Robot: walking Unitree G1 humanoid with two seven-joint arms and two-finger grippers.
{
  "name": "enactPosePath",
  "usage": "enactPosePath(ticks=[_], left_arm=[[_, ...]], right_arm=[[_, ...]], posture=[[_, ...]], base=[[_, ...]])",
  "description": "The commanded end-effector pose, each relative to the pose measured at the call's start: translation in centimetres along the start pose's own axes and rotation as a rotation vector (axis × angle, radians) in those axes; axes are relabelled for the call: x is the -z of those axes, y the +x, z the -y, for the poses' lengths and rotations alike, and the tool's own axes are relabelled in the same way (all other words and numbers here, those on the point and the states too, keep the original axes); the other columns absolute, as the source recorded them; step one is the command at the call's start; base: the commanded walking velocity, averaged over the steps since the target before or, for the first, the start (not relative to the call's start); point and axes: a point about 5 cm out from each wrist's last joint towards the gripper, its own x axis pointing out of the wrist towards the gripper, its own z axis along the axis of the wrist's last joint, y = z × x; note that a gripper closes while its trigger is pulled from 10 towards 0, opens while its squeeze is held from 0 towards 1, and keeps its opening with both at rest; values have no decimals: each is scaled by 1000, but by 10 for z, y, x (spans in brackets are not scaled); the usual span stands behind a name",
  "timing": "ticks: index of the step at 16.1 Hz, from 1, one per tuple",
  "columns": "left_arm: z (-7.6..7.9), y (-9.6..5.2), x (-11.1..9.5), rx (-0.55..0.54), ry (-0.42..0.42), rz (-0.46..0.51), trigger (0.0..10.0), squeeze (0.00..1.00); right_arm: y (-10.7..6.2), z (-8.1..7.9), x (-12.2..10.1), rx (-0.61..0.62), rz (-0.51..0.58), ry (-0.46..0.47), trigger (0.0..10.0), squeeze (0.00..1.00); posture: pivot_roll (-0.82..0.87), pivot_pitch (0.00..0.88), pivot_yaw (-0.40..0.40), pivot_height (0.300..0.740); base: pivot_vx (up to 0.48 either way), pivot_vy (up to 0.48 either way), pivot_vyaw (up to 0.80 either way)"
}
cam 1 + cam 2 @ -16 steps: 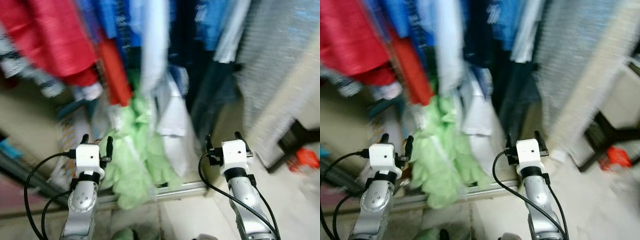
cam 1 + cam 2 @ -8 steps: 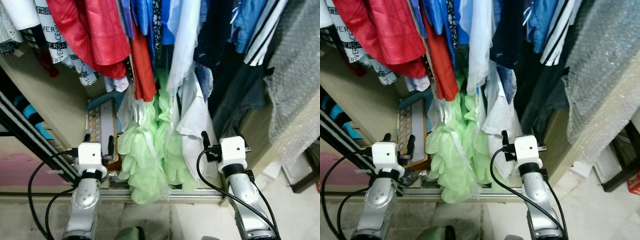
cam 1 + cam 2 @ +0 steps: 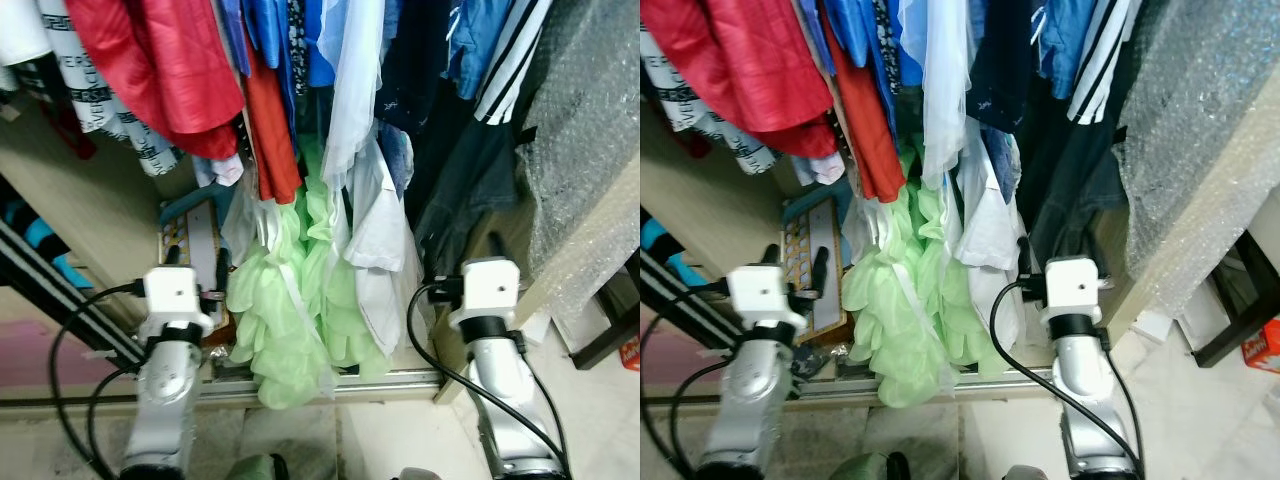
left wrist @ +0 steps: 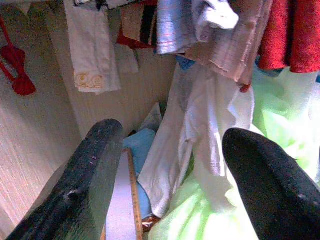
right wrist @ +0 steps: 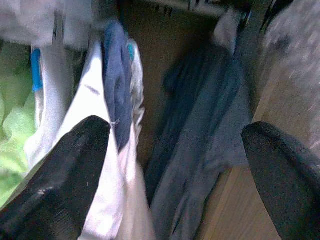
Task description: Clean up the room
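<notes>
An open wardrobe is faced, packed with hanging clothes. A red garment (image 3: 165,60) hangs at the robot's left, blue shirts (image 3: 290,40) are seen in the middle, and a pale white shirt (image 3: 385,235) hangs lower, beside a frilly light green garment (image 3: 295,310) whose hem reaches down to the metal sliding-door track (image 3: 330,382) at the wardrobe's foot. Dark clothing (image 3: 455,190) hangs further to the right, next to a panel wrapped in bubble wrap (image 3: 580,130). A patterned flat item (image 3: 195,245) is propped on the wardrobe floor to the left of the green garment.

The left end effector (image 4: 170,175) is held in front of the wardrobe near the green garment, its fingers (image 4: 90,175) spread apart with nothing between them. The right end effector (image 5: 175,165) is raised before the white shirt and dark clothing, its fingers (image 5: 65,175) likewise parted and empty
</notes>
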Motion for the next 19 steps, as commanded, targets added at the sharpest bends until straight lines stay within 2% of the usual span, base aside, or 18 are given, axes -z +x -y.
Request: enactPosePath(ticks=[1, 4, 7, 8, 10, 15, 16, 17, 19], left_arm=[[-12, -7, -2, -12, 14, -9, 10000, 0], [-18, -23, 14, 0, 63, -78, 10000, 0], [-21, -25, 30, -23, 83, -126, 10000, 0], [-21, -25, 32, -34, 84, -136, 10000, 0], [-17, -26, 32, -36, 77, -141, 10000, 0], [-18, -21, 32, -41, 62, -125, 10000, 0], [-17, -21, 32, -41, 38, -128, 10000, 0], [-15, -19, 30, -29, 2, -122, 10000, 0], [-14, -17, 31, -39, -15, -131, 10000, 0]], right_arm=[[-4, 4, -6, -3, 25, -6, 10000, 0], [-21, 1, 9, -24, -37, -9, 10000, 0], [-19, -6, 25, 4, -79, -4, 10000, 0], [-21, -3, 37, 83, -152, 62, 10000, 0], [-22, -4, 35, 45, -143, 84, 10000, 0], [-17, -12, 29, -3, -103, 33, 10000, 0], [-15, -13, 29, 4, -106, 52, 10000, 0], [-11, -15, 26, 19, -108, 107, 10000, 0], [-6, -16, 22, 22, -99, 201, 10000, 0]], posture=[[-105, 0, 54, 740], [-96, 0, 60, 740], [-107, 0, 64, 740], [-109, 0, 68, 740], [-115, 0, 74, 740], [-110, 0, 67, 740], [-111, 0, 67, 740], [-111, 0, 65, 740], [-113, 0, 67, 740]], base=[[0, 0, 0], [0, 0, 0], [0, 0, 0], [0, 0, 0], [0, 0, 0], [0, 0, 0], [0, 0, 0], [0, 0, 0], [0, 0, 0]])
